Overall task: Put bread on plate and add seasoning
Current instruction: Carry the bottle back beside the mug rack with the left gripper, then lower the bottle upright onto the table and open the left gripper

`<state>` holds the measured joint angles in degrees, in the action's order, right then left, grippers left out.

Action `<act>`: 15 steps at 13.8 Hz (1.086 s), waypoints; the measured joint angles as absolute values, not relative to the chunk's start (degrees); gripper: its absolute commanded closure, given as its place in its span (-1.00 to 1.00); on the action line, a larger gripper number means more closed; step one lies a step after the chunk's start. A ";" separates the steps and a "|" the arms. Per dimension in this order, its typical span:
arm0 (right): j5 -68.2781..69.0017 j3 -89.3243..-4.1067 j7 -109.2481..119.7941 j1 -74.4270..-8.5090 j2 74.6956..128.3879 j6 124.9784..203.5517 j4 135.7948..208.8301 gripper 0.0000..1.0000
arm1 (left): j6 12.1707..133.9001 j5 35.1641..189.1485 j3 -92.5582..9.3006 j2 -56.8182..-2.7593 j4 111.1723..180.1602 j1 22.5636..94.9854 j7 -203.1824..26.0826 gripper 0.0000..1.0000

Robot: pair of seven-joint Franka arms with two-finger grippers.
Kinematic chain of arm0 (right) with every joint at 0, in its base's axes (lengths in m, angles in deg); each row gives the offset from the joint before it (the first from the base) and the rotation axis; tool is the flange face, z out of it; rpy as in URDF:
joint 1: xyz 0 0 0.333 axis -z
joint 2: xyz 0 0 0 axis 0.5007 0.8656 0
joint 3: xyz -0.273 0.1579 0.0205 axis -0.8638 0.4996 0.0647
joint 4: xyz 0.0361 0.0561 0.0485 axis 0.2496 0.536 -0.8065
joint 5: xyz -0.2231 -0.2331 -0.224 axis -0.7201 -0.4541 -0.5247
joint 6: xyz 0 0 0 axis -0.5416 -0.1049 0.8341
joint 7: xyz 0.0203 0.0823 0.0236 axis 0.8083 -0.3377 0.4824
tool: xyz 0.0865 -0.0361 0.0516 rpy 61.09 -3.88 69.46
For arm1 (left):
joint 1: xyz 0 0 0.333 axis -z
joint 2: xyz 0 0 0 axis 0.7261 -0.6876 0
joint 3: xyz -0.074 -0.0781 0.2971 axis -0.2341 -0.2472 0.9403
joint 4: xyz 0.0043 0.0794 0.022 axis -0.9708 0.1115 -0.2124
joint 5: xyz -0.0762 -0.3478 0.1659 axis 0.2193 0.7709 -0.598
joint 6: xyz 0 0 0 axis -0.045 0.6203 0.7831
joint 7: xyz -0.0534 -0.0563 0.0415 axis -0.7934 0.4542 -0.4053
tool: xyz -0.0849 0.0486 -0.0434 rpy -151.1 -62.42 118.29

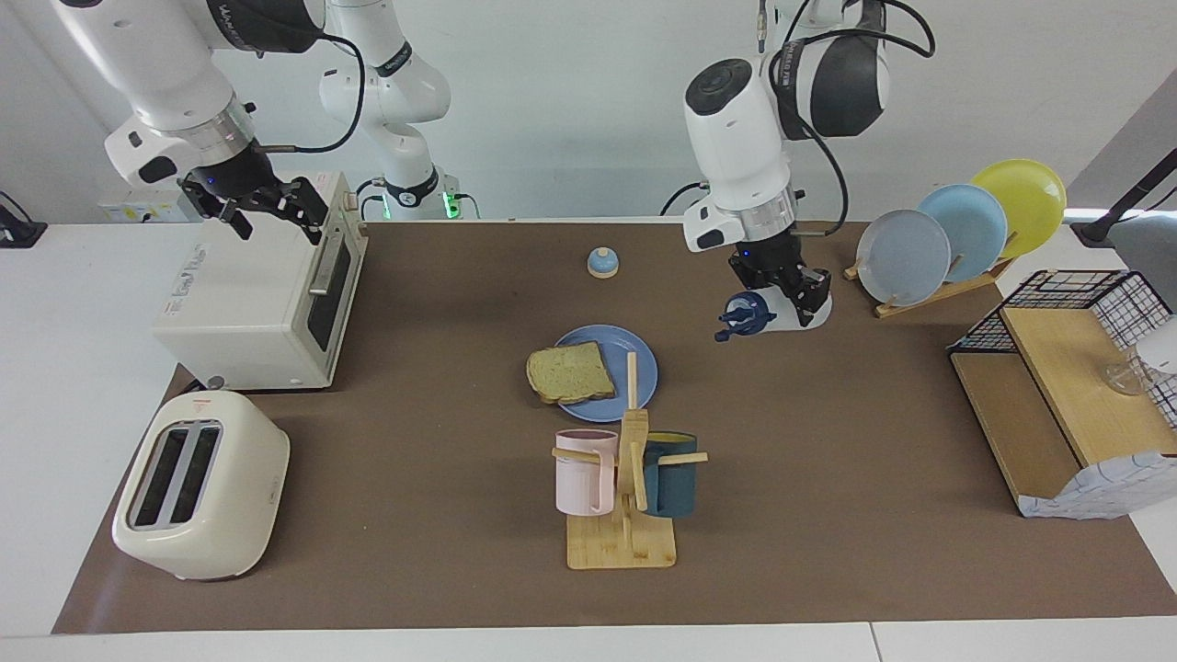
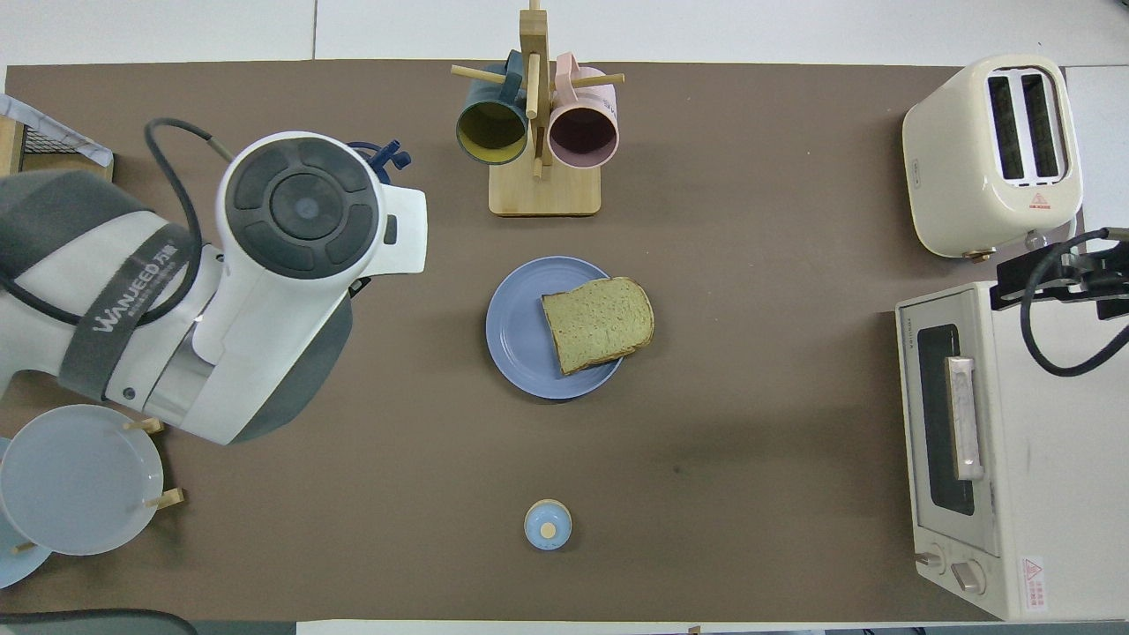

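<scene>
Blue-capped seasoning, tipped on its side w/ cap toward the plate, sits clamped in left gripper over bare mat between plate and dish rack. Bread lies on plate, one edge overhanging the rim. Right gripper, jaws apart, waits over toaster oven. Judged step: returning bottle to table. Best done by righting it first, lowering till base sits flat, then releasing; letting go while tilted risks a roll.

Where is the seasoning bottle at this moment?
The seasoning bottle is in the left gripper, tipped on its side over the mat between the plate and the plate rack.
</scene>
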<state>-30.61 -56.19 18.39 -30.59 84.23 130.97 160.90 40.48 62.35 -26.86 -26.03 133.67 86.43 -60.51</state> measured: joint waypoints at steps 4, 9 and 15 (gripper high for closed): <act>-30.61 -56.19 18.39 -30.59 84.21 130.97 160.91 -1.00 | 62.21 64.40 -26.93 -22.93 144.83 81.97 -75.50 1.00; -30.61 -56.19 18.39 -30.59 84.21 130.97 160.91 -1.00 | 89.91 64.55 -26.93 -20.70 158.22 75.67 -90.64 1.00; -30.61 -56.19 18.39 -30.59 84.20 130.97 160.93 -1.00 | 113.49 64.55 -26.98 -27.73 162.05 71.28 -99.60 1.00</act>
<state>-30.61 -56.19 18.39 -30.59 84.20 130.97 160.93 113.49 64.55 -26.98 -27.73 162.05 71.28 -99.60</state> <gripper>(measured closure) 0.000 0.511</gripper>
